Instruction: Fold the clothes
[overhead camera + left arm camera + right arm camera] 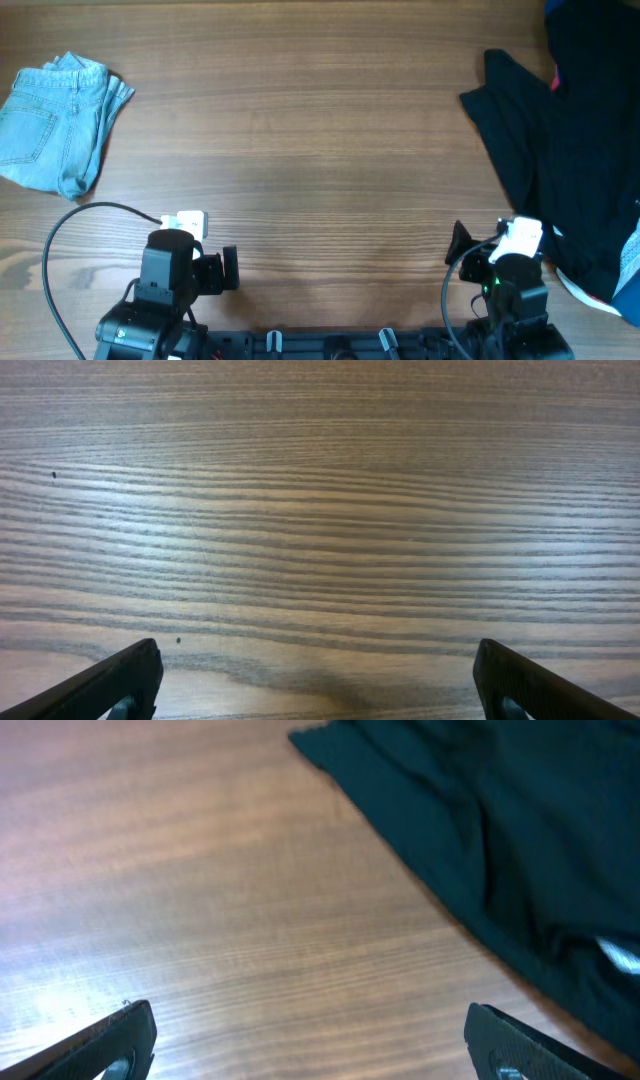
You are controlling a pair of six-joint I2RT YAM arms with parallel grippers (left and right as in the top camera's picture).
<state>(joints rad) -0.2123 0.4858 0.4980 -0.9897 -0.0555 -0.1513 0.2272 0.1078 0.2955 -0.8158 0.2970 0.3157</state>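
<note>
Overhead: one piece of denim clothes [55,125] lies doubled over at the desk's [300,130] far left, so folding looks largely done. One black garment [560,120] sprawls at the right.

Left wrist: left hand [318,660] spread wide, empty, above bare wood.

Right wrist: right hand [308,1015] equally wide, empty, near the black garment.

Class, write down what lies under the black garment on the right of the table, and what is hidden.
The black garment lies on the wooden table. A pale blue piece and a white edge peek out at its lower right; what they are is covered.
</note>
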